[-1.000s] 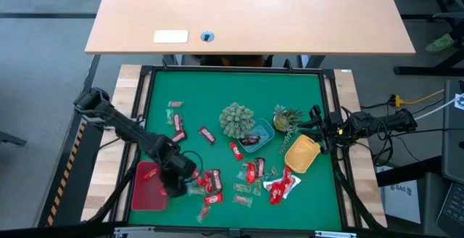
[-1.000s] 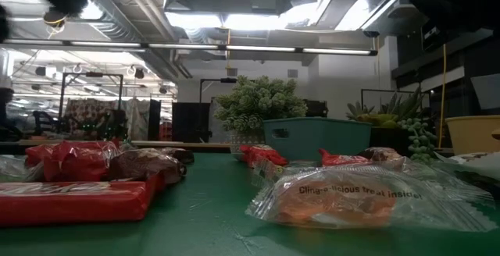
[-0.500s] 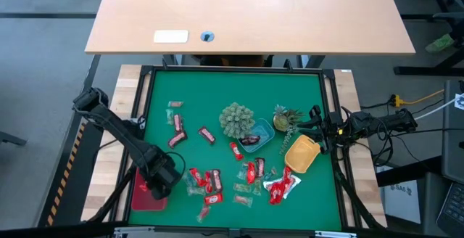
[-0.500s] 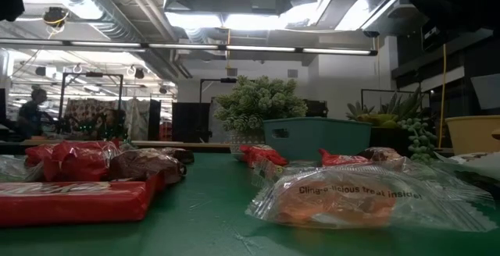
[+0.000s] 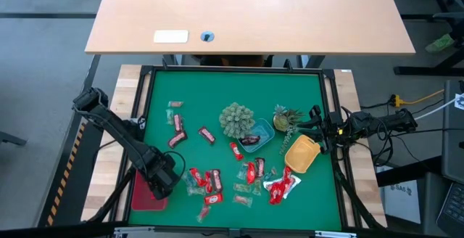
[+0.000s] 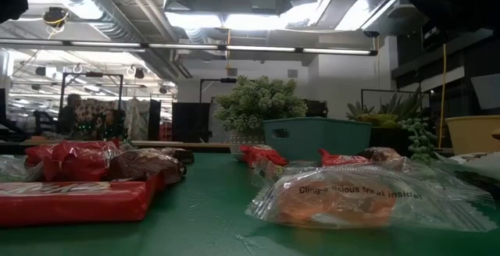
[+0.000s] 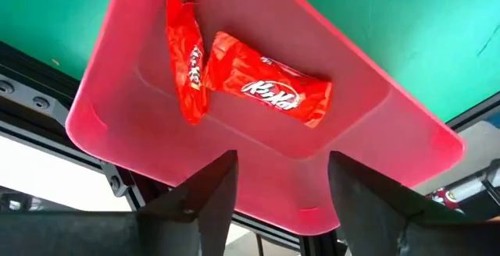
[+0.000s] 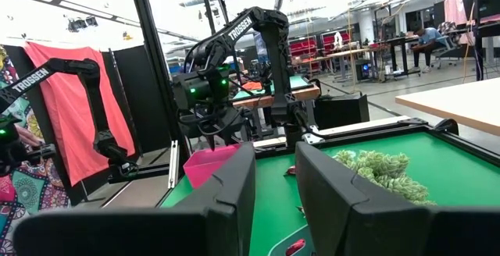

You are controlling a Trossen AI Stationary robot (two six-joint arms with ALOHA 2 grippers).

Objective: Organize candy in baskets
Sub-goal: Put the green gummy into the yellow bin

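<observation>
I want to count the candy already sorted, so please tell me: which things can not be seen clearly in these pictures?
- Red basket, high view: the left arm covers most of it; only the left wrist view shows its two red-wrapped candies.
- Blue basket, low view: its wall hides its contents.
- Yellow basket, low view: cut off by the right edge.
- Right tool, right wrist view: base cut off by the bottom edge.

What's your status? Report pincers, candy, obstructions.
Left pincer open over red basket, two red candies inside. Right pincer idle at table's right edge, empty, jaws slightly apart. More candy loose on mat. Nothing blocking.
</observation>
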